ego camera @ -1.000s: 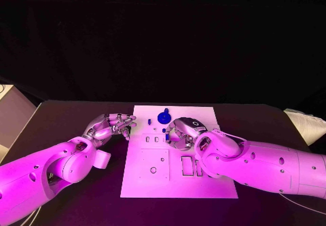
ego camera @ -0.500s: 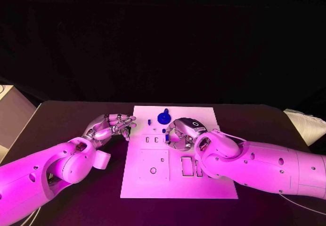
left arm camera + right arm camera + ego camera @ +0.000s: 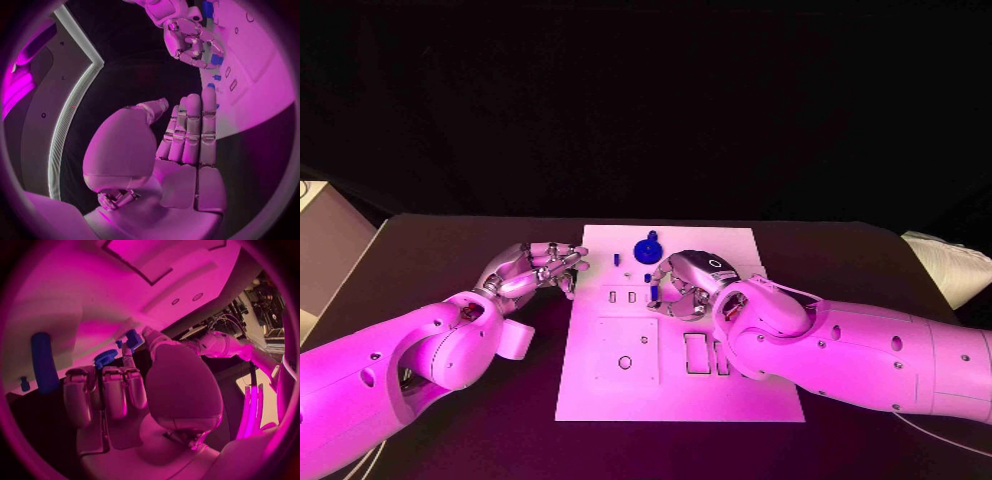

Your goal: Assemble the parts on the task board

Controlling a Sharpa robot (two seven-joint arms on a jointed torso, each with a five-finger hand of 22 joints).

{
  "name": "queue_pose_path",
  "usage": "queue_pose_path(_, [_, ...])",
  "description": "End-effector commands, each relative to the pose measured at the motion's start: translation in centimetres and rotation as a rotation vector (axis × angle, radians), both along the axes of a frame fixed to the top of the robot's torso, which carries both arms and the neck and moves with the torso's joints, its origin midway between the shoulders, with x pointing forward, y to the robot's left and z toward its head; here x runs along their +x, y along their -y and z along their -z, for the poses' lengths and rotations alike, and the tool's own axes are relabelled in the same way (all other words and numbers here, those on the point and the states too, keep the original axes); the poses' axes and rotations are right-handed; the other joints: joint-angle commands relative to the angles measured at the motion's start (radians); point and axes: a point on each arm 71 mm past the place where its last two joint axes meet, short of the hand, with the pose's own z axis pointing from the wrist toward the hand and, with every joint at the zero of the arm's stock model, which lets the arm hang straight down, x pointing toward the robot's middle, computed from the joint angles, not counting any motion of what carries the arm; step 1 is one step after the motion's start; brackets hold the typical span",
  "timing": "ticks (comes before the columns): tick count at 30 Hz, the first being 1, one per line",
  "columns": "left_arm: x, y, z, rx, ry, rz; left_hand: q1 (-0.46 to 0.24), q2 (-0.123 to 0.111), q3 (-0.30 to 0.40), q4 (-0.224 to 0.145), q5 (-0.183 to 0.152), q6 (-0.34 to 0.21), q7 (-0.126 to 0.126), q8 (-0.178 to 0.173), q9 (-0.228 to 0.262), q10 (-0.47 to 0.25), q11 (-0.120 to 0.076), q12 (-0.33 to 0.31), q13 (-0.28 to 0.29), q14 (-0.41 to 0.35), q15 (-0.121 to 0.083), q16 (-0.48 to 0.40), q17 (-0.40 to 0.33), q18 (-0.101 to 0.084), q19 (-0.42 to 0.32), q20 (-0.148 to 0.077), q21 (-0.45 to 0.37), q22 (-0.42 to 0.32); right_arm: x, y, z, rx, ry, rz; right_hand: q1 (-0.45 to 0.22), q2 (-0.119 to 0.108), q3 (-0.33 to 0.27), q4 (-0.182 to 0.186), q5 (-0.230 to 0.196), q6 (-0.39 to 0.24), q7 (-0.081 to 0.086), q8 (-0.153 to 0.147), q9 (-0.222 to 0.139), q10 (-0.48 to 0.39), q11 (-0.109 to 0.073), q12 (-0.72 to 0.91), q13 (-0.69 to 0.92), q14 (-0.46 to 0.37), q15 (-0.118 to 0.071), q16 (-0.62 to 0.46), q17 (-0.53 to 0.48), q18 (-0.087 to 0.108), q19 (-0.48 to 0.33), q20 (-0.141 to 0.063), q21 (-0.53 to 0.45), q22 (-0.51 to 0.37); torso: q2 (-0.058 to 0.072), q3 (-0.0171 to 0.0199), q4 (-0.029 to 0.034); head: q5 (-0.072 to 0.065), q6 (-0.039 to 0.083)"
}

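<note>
Hovering just off the white board's (image 3: 678,390) left edge near its far corner, the left hand (image 3: 534,268) holds nothing, fingers straight and side by side; a small blue peg (image 3: 617,258) and a round blue part (image 3: 648,247) sit by the board's far edge. Over the board's middle, the right hand (image 3: 687,283) pinches a small blue piece (image 3: 133,338) at its fingertips.

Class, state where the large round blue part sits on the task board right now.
In the head view, the round blue part stands near the far edge of the white task board, just beyond the right hand and right of a small blue peg.
</note>
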Motion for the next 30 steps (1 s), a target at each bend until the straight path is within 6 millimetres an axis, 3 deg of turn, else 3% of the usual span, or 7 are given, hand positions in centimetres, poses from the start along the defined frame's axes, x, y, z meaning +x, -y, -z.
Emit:
queue_pose_path(1, [0.0, 0.1, 0.0, -0.004, 0.001, 0.017, -0.006, -0.002, -0.001, -0.007, 0.003, -0.002, -0.005, -0.002, 0.001, -0.005, -0.001, 0.005, 0.001, 0.002, 0.001, 0.005, 0.002, 0.007, -0.004, -0.003, 0.004, 0.001, -0.1, 0.0, -0.3, 0.02, 0.031, -0.003, 0.008, 0.008, -0.028, 0.013, -0.015, -0.013, 0.002, 0.002, -0.003, 0.087, 0.003, -0.008, 0.247, 0.093, -0.003, 0.001, 0.206, -0.016, 0.097, -0.003, -0.006, 0.242, 0.0, 0.0008, 0.0, 0.001, 0.002])
queue_pose_path(11, [0.0, 0.1, 0.2, 0.044, -0.004, 0.013, -0.018, -0.018, -0.012, -0.011, 0.002, -0.033, 0.006, -0.02, -0.004, 0.005, 0.005, 0.029, 0.017, -0.001, 0.006, 0.01, 0.005, 0.006, -0.014, 0.002, 0.017, 0.008, -0.5, 0.4, -0.8, 0.068, 0.076, -0.001, -0.014, 0.014, -0.115, 0.024, -0.066, -0.045, 0.013, -0.013, -0.011, 0.08, 0.013, -0.015, 0.242, 0.092, 0.005, -0.001, 0.202, -0.019, 0.101, 0.005, 0.006, 0.253, -0.001, 0.0012, 0.0, 0.002, 0.005])
queue_pose_path(15, [0.1, 0.2, 0.3, 0.076, -0.005, 0.012, -0.028, -0.021, -0.065, -0.021, 0.003, -0.024, -0.007, 0.015, 0.015, 0.023, -0.012, 0.165, 0.112, 0.009, -0.006, 0.037, 0.019, 0.007, -0.021, -0.007, 0.034, 0.016, -0.7, 0.8, -1.3, 0.11, 0.105, -0.002, -0.025, 0.013, -0.135, 0.025, -0.068, -0.051, 0.015, -0.016, -0.012, 0.079, 0.015, -0.017, 0.24, 0.092, 0.007, -0.001, 0.201, -0.02, 0.102, 0.006, 0.008, 0.255, -0.003, 0.0021, -0.0008, 0.003, 0.007])
queue_pose_path(19, [0.2, 0.3, 0.5, 0.117, -0.013, 0.012, -0.037, -0.008, -0.119, 0.0, 0.007, -0.074, -0.02, 0.128, 0.07, -0.137, -0.022, 0.591, 0.432, 0.172, -0.014, 0.352, 0.353, 0.004, -0.009, -0.013, 0.111, 0.061, -0.6, 1.3, -2.1, 0.187, 0.13, -0.022, -0.025, 0.015, -0.146, 0.025, -0.058, -0.065, 0.021, -0.026, -0.016, 0.081, 0.019, -0.014, 0.243, 0.091, 0.01, -0.002, 0.2, -0.021, 0.103, 0.009, 0.011, 0.258, -0.011, 0.0036, -0.0014, 0.003, 0.012])
queue_pose_path(24, [0.3, 0.4, 0.7, 0.199, -0.022, 0.027, -0.053, -0.008, -0.13, 0.033, 0.001, -0.108, -0.02, 0.202, 0.105, -0.165, -0.025, 0.77, 0.536, 0.295, -0.016, 0.495, 0.551, -0.028, 0.111, -0.016, 0.252, 0.269, -0.1, 2.3, -2.9, 0.29, 0.105, -0.036, -0.017, 0.028, -0.142, 0.024, -0.043, -0.069, 0.023, -0.03, -0.018, 0.079, 0.023, -0.016, 0.241, 0.091, 0.013, -0.003, 0.199, -0.02, 0.102, 0.012, 0.008, 0.256, -0.029, 0.0081, 0.0004, 0.007, 0.019])
queue_pose_path(27, [0.7, 0.7, 0.5, 0.272, -0.029, 0.036, -0.096, -0.005, -0.161, 0.088, 0.002, -0.106, -0.029, 0.278, 0.149, 0.013, -0.03, 1.09, 0.87, 0.402, -0.021, 0.596, 0.73, -0.064, 0.242, -0.021, 0.383, 0.49, 0.5, 3.2, -3.6, 0.341, 0.092, -0.028, -0.01, 0.041, -0.135, 0.023, -0.027, -0.065, 0.024, -0.028, -0.017, 0.076, 0.023, -0.019, 0.239, 0.09, 0.014, -0.004, 0.196, -0.019, 0.101, 0.014, 0.006, 0.253, -0.044, 0.0131, 0.0035, 0.009, 0.015])
queue_pose_path(30, [1.2, 1.3, 0.2, 0.358, -0.037, 0.06, -0.105, -0.006, -0.185, 0.119, 0.002, -0.104, -0.04, 0.333, 0.186, 0.088, -0.04, 1.19, 0.991, 0.442, -0.03, 0.629, 0.805, -0.081, 0.297, -0.029, 0.438, 0.59, 1.0, 4.5, -4.3, 0.369, 0.086, -0.009, 0.018, 0.05, -0.119, 0.019, 0.002, -0.06, 0.023, -0.025, -0.016, 0.075, 0.022, -0.02, 0.238, 0.09, 0.014, -0.004, 0.196, -0.019, 0.1, 0.014, 0.004, 0.251, -0.058, 0.0165, 0.0074, 0.005, 0.018])
